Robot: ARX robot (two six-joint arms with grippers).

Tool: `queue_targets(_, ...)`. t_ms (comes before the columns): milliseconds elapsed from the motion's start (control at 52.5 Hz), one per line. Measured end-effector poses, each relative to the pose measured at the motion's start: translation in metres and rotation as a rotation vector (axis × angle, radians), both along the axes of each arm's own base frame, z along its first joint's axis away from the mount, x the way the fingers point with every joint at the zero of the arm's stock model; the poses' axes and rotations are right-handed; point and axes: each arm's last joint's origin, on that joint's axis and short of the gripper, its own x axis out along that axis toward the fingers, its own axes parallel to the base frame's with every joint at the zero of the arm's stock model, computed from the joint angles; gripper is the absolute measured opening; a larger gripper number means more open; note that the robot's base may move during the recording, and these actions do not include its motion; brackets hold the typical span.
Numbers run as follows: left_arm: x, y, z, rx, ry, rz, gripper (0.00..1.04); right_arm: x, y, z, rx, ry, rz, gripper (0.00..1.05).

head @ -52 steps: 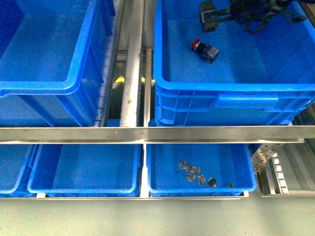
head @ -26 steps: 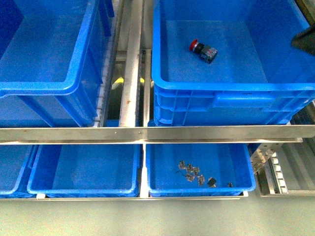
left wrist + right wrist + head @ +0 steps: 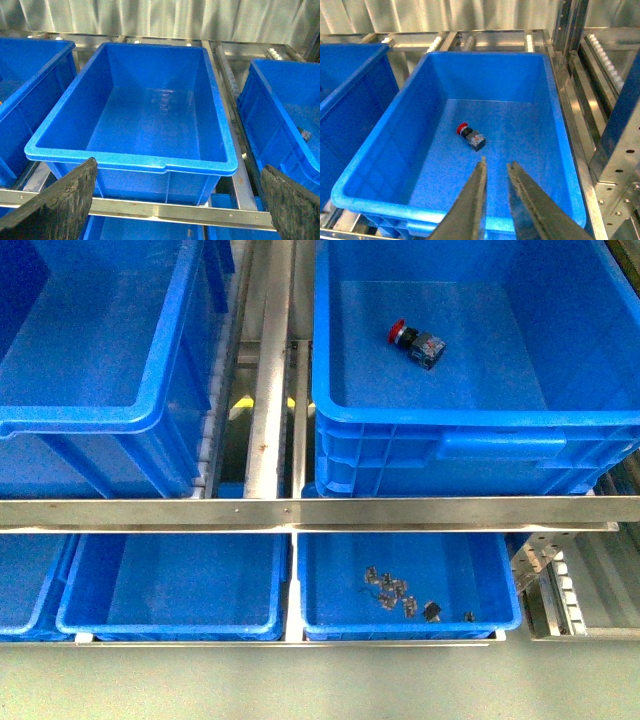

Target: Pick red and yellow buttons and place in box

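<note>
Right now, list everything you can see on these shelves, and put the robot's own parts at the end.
red button: one, red cap on a dark body, lying on its side on the box floor.
box: one, blue, ribbed front, upper shelf, right.
smooth-fronted bin: one, blue, upper shelf, left.
shallow trays: three, blue, lower shelf; the leftmost is cut off.
small metal parts: a handful, grey, in the right-hand tray.
shelf rail: one, silver, across the front.
left gripper: wide open, empty, facing the smooth-fronted bin.
right gripper: narrow gap, empty, above the box.
</note>
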Motion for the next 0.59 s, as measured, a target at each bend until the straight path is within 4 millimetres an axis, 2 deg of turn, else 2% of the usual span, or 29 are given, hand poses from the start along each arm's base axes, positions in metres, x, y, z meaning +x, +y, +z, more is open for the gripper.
queue_targets(38, 0.0, 0.0, 0.0, 0.0, 0.0, 0.0, 0.97, -0.005, 0.0, -0.003, -0.002, -0.005, 0.0, 0.03)
queue_targets(191, 0.0, 0.0, 0.0, 0.0, 0.0, 0.0, 0.97, -0.022, 0.0, -0.011, -0.003, 0.003, 0.0, 0.04)
queue_targets(381, 0.0, 0.0, 0.0, 0.0, 0.0, 0.0, 0.97, -0.044, 0.0, -0.01, -0.003, -0.002, 0.0, 0.04)
queue_targets(591, 0.0, 0.0, 0.0, 0.0, 0.0, 0.0, 0.97, -0.057, 0.0, -0.007, -0.003, -0.011, 0.0, 0.04)
